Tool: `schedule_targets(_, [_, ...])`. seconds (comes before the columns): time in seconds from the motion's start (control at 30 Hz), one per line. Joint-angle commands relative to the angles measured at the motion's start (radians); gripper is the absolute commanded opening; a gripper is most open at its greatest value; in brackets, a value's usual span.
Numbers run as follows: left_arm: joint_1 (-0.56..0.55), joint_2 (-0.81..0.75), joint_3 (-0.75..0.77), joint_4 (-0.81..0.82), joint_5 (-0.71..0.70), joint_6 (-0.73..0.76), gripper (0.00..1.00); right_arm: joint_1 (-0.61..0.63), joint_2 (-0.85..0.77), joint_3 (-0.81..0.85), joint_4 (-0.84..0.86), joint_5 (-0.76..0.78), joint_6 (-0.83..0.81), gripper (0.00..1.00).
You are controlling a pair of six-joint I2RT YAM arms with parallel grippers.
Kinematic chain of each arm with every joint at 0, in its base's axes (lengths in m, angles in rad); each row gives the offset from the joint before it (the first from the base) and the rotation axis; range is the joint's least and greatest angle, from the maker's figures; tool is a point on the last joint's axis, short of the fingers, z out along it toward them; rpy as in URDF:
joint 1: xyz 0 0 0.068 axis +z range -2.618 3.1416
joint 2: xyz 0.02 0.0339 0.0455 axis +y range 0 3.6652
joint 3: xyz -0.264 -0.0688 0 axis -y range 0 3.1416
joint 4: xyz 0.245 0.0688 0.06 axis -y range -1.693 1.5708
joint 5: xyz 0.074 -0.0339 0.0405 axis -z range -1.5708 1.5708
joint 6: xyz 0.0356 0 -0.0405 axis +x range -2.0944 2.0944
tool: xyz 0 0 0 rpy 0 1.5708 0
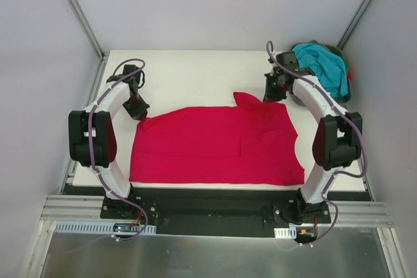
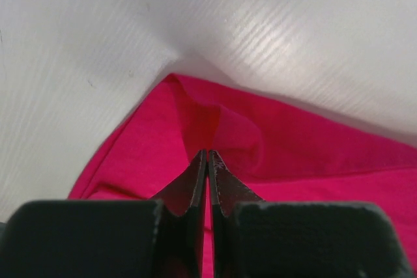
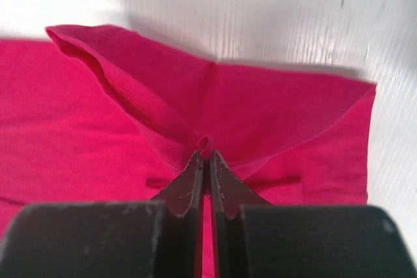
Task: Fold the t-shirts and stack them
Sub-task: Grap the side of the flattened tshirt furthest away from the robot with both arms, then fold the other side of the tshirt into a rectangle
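The crimson-red t-shirt [image 1: 218, 148] lies spread across the white table [image 1: 189, 76], folded into a wide band. My left gripper [image 1: 141, 114] is shut on its far left corner; the left wrist view shows the cloth [image 2: 260, 141] pinched between the closed fingers [image 2: 207, 155]. My right gripper [image 1: 272, 96] is shut on the far right edge, where a sleeve flap [image 1: 246, 100] sticks up; the right wrist view shows a fold of red cloth [image 3: 215, 105] in the fingertips [image 3: 205, 151]. The teal t-shirt [image 1: 324, 66] lies crumpled in the tray at the far right.
The dark tray [image 1: 339, 50] sits at the table's far right corner, close behind my right arm. White walls enclose the table on three sides. The arm bases stand on a black rail [image 1: 215, 203] at the near edge.
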Motion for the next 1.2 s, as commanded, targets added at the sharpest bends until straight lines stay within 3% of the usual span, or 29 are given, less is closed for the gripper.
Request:
schedule_targets(0.0, [-0.013, -0.121, -0.063, -0.012, -0.023, -0.029, 0.0, 0.005, -0.175, -0.125, 0.027, -0.042, 0.009, 0.01])
schedule_targets(0.4, [-0.024, -0.296, -0.224, -0.015, -0.084, -0.072, 0.0, 0.005, -0.44, -0.368, -0.072, -0.01, -0.019, 0.01])
schedule_targets(0.8, [-0.024, -0.459, -0.325, -0.093, -0.17, -0.133, 0.0, 0.005, -0.569, -0.406, -0.223, -0.004, -0.028, 0.01])
schedule_targets(1.17, [-0.024, -0.476, -0.344, -0.131, -0.184, -0.156, 0.0, -0.002, -0.627, -0.403, -0.364, 0.061, -0.044, 0.01])
